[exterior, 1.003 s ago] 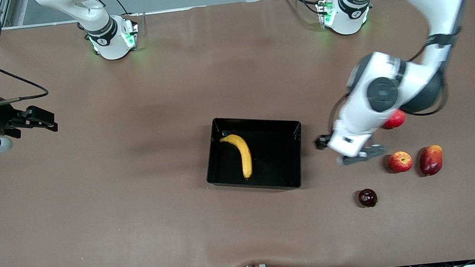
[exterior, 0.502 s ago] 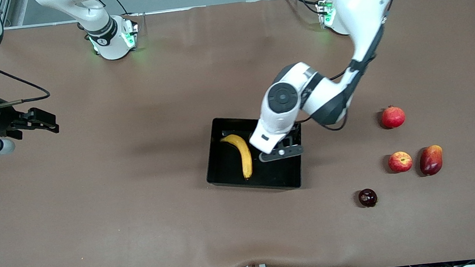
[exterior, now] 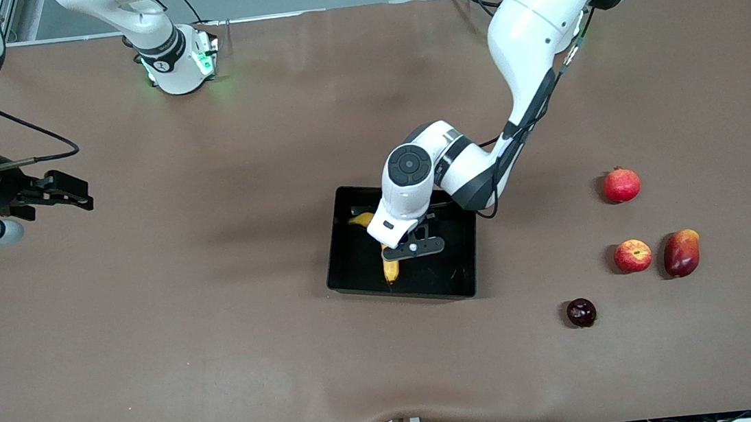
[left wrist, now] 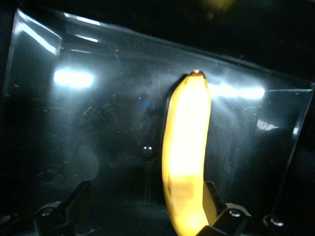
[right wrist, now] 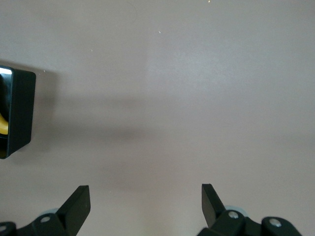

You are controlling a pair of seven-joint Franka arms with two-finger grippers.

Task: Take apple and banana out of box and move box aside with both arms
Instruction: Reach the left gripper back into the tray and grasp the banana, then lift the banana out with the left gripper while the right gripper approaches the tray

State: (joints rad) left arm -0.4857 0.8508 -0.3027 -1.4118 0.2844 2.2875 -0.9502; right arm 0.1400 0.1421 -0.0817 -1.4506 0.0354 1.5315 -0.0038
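The black box [exterior: 360, 267] sits mid-table with the yellow banana [exterior: 391, 270] lying in it. My left gripper [exterior: 414, 252] is down inside the box over the banana and hides its middle. In the left wrist view the gripper [left wrist: 145, 201] is open, and the banana [left wrist: 187, 147] lies on the box floor [left wrist: 98, 123] between the jaws, close against one finger [left wrist: 212, 196]. The red and yellow apple [exterior: 632, 256] rests on the table toward the left arm's end. My right gripper [exterior: 74, 192] waits open and empty over bare table at the right arm's end, also seen in its wrist view [right wrist: 145, 196].
A pomegranate [exterior: 622, 184], a red-orange mango [exterior: 681, 253] beside the apple, and a dark red round fruit [exterior: 581, 312] lie toward the left arm's end. The box's corner [right wrist: 22, 113] shows in the right wrist view.
My left arm swung from beside the apple across to the box and came down over the banana. The right arm has not moved.
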